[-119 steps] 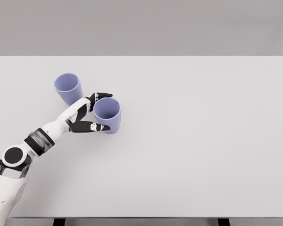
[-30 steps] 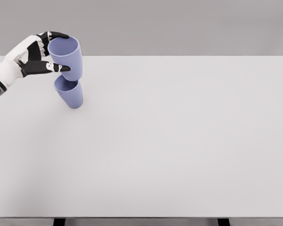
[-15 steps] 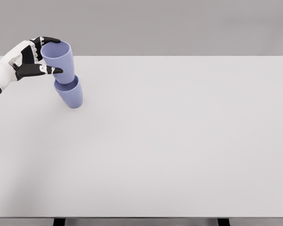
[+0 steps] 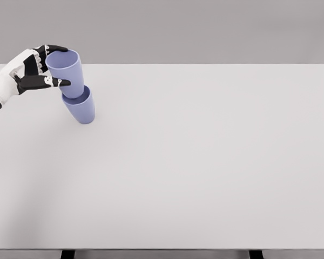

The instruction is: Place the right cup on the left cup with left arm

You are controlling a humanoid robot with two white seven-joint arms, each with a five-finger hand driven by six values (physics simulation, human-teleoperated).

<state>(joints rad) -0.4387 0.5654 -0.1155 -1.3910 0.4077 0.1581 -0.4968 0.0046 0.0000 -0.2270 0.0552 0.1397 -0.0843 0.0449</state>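
The left hand (image 4: pixel 29 73) grips the upper cup (image 4: pixel 66 73) (fingers wrapped round it), seated tilted in the lower cup (image 4: pixel 81 108), so letting go could topple the stack onto the bench (image 4: pixel 205 162).

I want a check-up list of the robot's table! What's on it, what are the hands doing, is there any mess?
Surface: white table, flat, mostly bare.
Job's things: two blue cups at the far left. The upper cup sits in the mouth of the lower cup and leans left. The lower cup stands on the table.
Clutter: nothing seen.
Hands: left hand is curled around the upper cup, a fingertip on its front side. Right hand is not in view.
Cables: nothing seen.
Surroundings: plain grey wall behind the table; dark table legs peek out at the bottom edge.
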